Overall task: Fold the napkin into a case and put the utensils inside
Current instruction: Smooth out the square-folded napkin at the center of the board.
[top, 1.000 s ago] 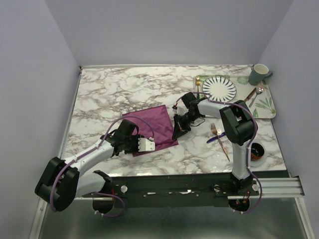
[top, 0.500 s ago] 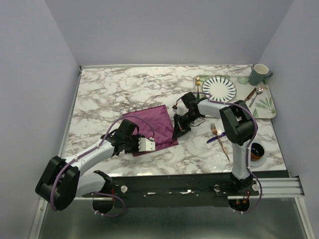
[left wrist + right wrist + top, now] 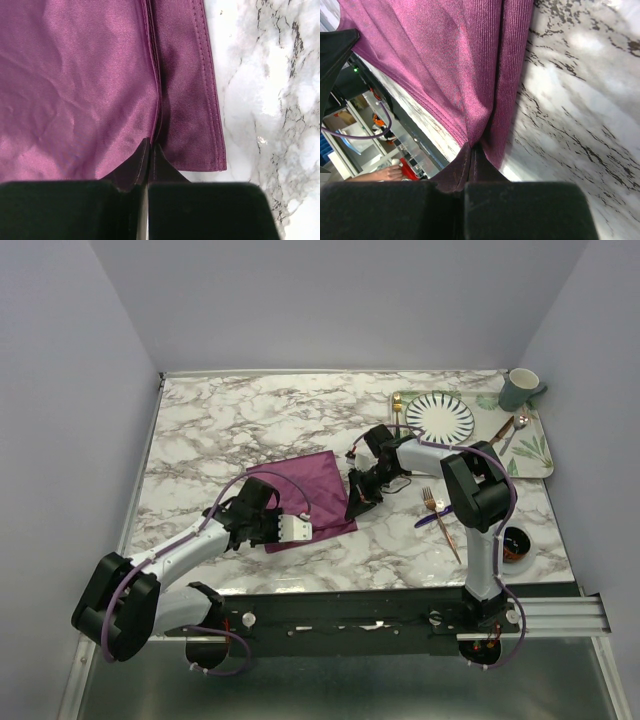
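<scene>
The plum-purple napkin (image 3: 305, 490) lies folded on the marble table, left of centre. My left gripper (image 3: 298, 530) is at its left edge, shut on a pinch of the cloth. In the left wrist view the napkin (image 3: 90, 75) rises in a ridge into the closed left gripper (image 3: 150, 146). My right gripper (image 3: 356, 506) is shut on the napkin's right edge. The right wrist view shows the napkin (image 3: 455, 60) drawn into the closed right gripper (image 3: 472, 148). The copper fork (image 3: 446, 530) and dark blue knife (image 3: 432, 519) lie crossed on the table to the right. No case is formed.
A patterned tray (image 3: 530, 465) at the back right holds a striped plate (image 3: 440, 417), a grey mug (image 3: 520, 390), a silver spoon (image 3: 514, 432) and a gold utensil (image 3: 398, 405). A small dark bowl (image 3: 516, 543) stands near the right arm's base.
The left gripper has closed on the napkin's left edge. Both arms have hardly moved, and the right gripper keeps its grip.
</scene>
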### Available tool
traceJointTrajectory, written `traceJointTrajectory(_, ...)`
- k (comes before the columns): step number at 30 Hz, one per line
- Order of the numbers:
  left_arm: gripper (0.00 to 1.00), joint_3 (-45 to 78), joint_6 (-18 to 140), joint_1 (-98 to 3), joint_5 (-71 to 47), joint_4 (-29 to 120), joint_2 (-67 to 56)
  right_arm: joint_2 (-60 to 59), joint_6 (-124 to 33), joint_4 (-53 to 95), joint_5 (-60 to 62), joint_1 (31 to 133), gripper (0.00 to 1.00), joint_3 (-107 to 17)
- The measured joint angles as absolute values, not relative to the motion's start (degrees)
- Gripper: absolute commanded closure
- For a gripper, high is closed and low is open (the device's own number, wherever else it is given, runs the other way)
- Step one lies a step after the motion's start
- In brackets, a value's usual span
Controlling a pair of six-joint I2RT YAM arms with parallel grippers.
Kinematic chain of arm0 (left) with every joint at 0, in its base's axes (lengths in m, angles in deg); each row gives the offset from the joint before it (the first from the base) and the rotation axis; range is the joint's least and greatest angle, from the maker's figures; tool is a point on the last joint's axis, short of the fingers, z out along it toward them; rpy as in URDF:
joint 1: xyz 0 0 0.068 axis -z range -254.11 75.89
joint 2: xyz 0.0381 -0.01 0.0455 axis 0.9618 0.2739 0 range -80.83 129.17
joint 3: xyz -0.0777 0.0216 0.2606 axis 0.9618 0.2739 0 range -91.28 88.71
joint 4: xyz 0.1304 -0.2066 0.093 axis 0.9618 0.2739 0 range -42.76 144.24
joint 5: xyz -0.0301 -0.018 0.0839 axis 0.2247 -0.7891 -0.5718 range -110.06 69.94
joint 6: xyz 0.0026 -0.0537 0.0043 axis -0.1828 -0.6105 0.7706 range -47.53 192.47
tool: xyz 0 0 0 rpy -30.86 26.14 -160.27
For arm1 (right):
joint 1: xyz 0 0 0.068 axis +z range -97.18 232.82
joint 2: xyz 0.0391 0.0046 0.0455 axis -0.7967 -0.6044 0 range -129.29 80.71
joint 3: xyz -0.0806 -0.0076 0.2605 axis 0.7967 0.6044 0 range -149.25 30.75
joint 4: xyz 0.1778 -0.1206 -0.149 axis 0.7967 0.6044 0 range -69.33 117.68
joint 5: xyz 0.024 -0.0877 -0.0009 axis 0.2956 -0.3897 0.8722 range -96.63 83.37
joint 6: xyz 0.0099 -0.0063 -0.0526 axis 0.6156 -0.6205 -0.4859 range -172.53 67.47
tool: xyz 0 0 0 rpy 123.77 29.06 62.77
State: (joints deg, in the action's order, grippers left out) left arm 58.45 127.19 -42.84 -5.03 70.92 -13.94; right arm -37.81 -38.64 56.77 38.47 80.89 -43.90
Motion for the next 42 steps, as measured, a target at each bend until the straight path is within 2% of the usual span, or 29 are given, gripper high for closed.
traceJointTrajectory(6, 1.0, 57.8, 127.1, -42.8, -5.0, 72.2, -14.0, -37.8, -38.6, 56.8, 38.5, 80.9, 0.99, -44.0)
traceJointTrajectory(10, 0.7, 57.3, 126.9, -42.9, -5.0, 73.1, -14.0, -37.8, -38.6, 56.8, 38.5, 80.9, 0.99, -44.1)
traceJointTrajectory(13, 0.64, 57.3, 126.5, -42.9, -5.2, 73.1, -14.0, -37.8, -38.6, 56.8, 38.5, 80.9, 0.99, -44.1)
traceJointTrajectory(22, 0.56, 57.3, 126.2, -42.9, -6.0, 73.0, -13.7, -37.8, -38.6, 56.8, 38.5, 80.9, 0.99, -44.2)
traceJointTrajectory(27, 0.58, 57.3, 126.3, -42.8, -6.2, 72.8, -12.6, -37.8, -38.6, 56.8, 38.5, 80.9, 0.99, -44.2)
traceJointTrajectory(42, 0.99, 57.3, 126.2, -42.7, -6.8, 71.9, -11.6, -37.8, -38.7, 56.8, 38.5, 80.9, 0.99, -44.2)
